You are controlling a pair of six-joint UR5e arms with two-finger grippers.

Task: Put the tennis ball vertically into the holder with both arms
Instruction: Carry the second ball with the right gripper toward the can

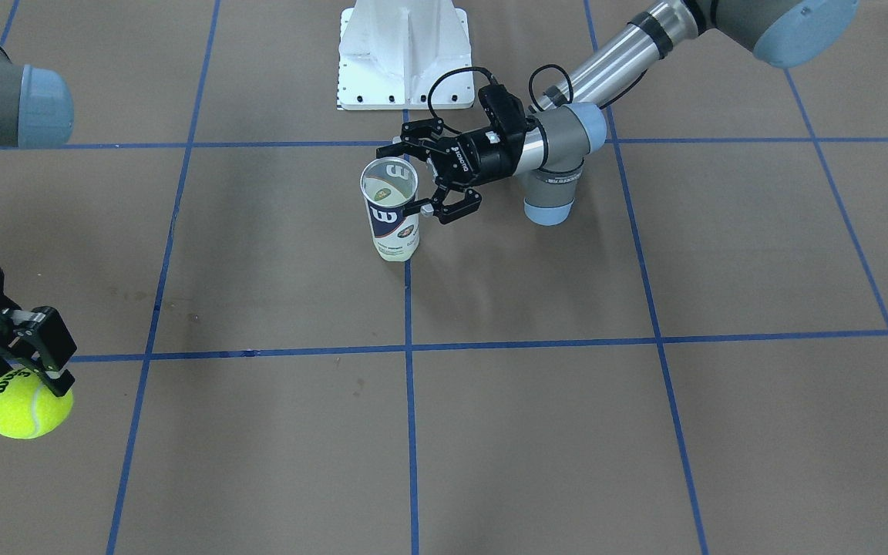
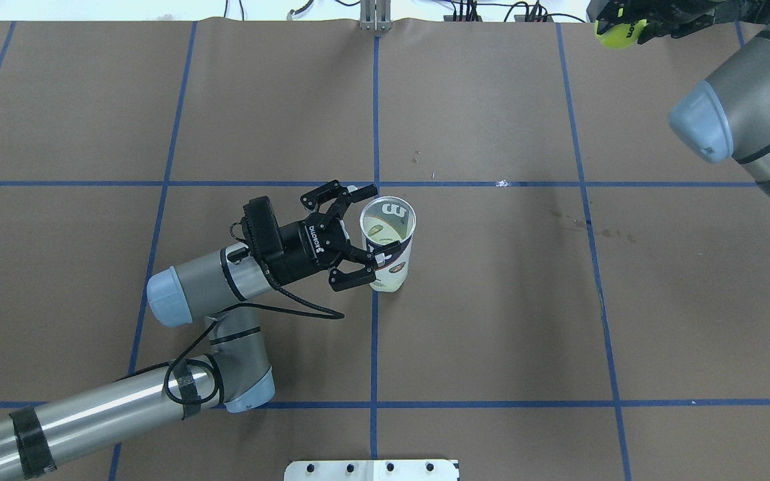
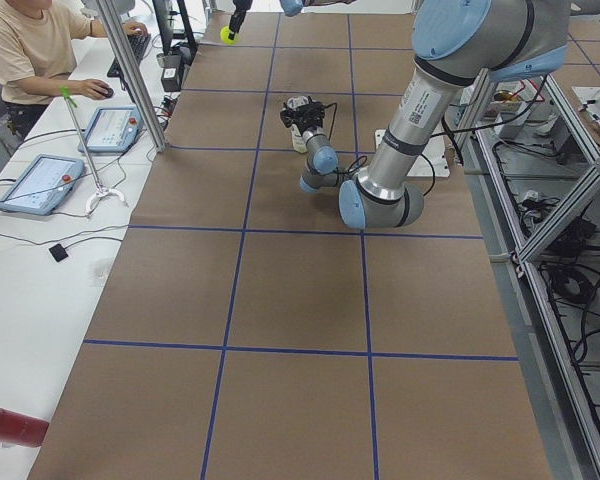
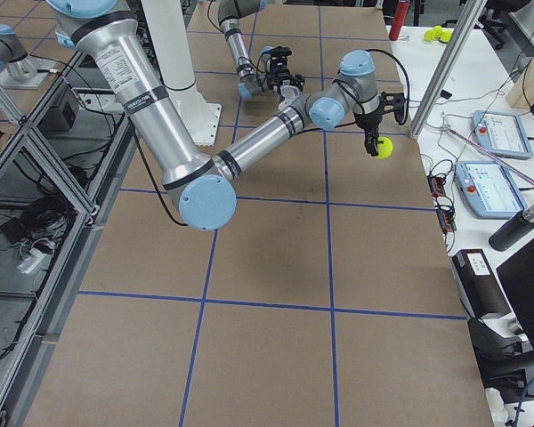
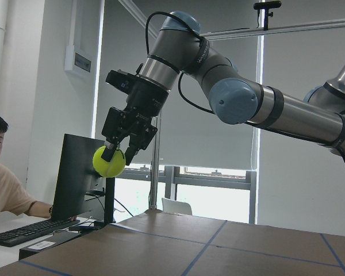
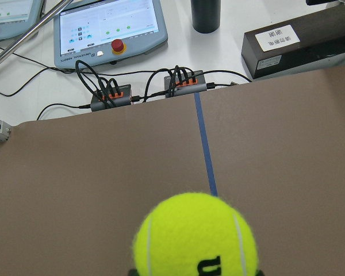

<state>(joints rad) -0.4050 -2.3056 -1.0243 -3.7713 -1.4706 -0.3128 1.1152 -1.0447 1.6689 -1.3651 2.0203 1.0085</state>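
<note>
Holder [image 2: 388, 247]: you see it standing upright on the tabletop [image 1: 567, 385], open mouth up, right in front of your left end effector [image 2: 370, 224] and on a blue tape line [image 1: 408, 432].
Left end effector: released, lying level with the tabletop, its fingers [image 2: 331, 195] spread wide, one on either side of the holder's upper part; you cannot tell whether either pad touches the clear wall.
Tennis ball [image 1: 28, 408]: yellow-green with black lettering, pinched between the fingers of your right end effector [image 1: 31, 381] and hanging just below them.
Right end effector: grasping the tennis ball from above, pointing down, held clear above the tabletop near the edge on the operators' side.
Spacing: the holder is well apart from your right end effector, and the tennis ball is nowhere near its mouth.
White base [image 1: 404, 54]: behind your left end effector, apart from the holder.
</note>
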